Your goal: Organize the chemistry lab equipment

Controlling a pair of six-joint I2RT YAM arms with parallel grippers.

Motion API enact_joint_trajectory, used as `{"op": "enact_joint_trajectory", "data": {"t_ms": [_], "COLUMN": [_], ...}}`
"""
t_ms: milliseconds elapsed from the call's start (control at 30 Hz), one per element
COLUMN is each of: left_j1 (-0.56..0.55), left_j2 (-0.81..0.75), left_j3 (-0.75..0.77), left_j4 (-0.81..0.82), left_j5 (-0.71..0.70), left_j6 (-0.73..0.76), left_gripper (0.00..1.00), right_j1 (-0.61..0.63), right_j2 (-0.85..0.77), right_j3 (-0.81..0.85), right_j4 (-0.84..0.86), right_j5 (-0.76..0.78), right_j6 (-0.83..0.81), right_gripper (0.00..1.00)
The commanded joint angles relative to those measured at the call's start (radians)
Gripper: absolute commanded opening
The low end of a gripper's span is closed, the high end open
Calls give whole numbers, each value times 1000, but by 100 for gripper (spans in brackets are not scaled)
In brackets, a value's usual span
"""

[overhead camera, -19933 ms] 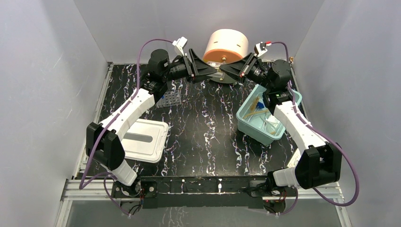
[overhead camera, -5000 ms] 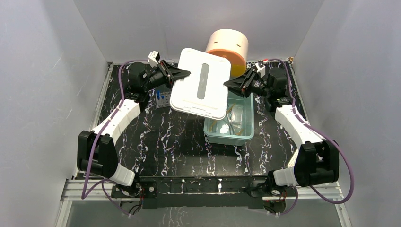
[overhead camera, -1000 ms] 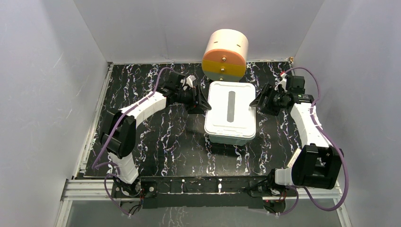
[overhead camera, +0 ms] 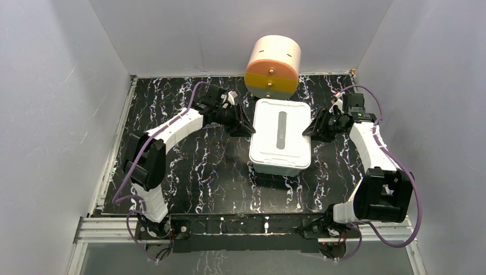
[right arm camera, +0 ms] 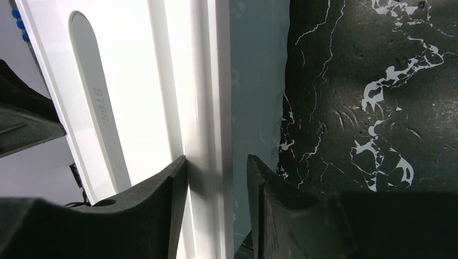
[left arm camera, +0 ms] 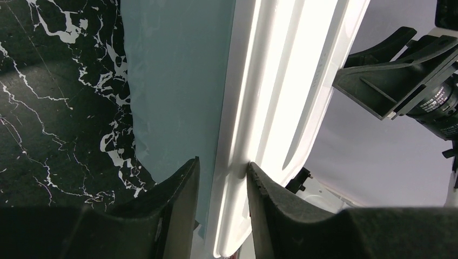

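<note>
The white lid (overhead camera: 281,134) lies flat on the teal bin (left arm camera: 173,81) in the middle of the table. The chemistry lab equipment inside is hidden under it. My left gripper (overhead camera: 247,127) is at the lid's left edge. Its jaws (left arm camera: 222,167) are shut across the lid's rim, one finger on top and the other against the teal wall below. My right gripper (overhead camera: 312,127) does the same at the right edge, with its jaws (right arm camera: 217,162) pinching the lid's rim and the bin (right arm camera: 256,81). A few small blue caps (right arm camera: 20,24) show past the lid's far side.
The cream-and-orange round drawer unit (overhead camera: 274,66) stands just behind the bin, at the back wall. Grey walls close off the left, right and back of the black marbled table (overhead camera: 189,166).
Both grippers have closed in on the lid's side edges and their jaws have narrowed. The lid and bin have stayed in place.
</note>
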Motion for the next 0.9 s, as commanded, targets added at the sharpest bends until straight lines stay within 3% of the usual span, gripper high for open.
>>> {"op": "enact_joint_trajectory", "data": {"t_ms": [0,300,700,867], "left_j1": [-3,-3,-3,-3], "left_j2": [61,76,165,162], "left_j3": [35,193,249,301], "left_j4": [-159,-126,-197,-278], "left_j5": [-105,-104,-155,-218], "left_j6": [23,77,86,101], "left_gripper": [35,53,37,38], "right_j1": [3,3,18,31], "right_j2": [35,44,129,122], "right_j3": [64,167,168,226], "right_j4": [-23,82,77,30], "right_j5": [70,9,135,153], "right_j6": [3,42,24,13], "right_gripper": [52,66,51,50]}}
